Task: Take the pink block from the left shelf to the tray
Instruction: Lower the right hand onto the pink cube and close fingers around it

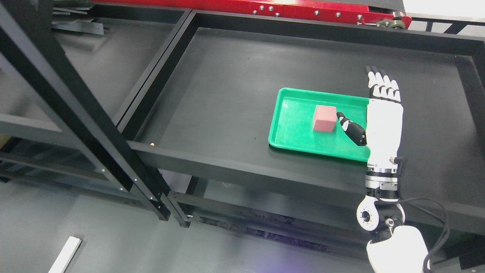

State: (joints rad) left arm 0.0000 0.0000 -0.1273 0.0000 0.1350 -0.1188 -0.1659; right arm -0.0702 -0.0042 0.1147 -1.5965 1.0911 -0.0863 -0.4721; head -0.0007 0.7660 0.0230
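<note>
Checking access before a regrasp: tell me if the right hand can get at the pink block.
Probably yes: the right hand is open beside the pink block in the green tray, nothing between them.

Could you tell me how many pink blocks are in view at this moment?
1. The pink block sits inside the green tray on the black shelf, just left of the right hand, whose fingers are open. None shows elsewhere, though the left shelf is only partly visible.

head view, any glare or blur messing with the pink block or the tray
In the head view, the matte pink cube block is sharp and evenly lit, with its front face a bit darker. The green plastic tray shows only a soft sheen and no harsh glare. The white right hand is crisp and open. A faint violet light tints the floor at the bottom edge.
</note>
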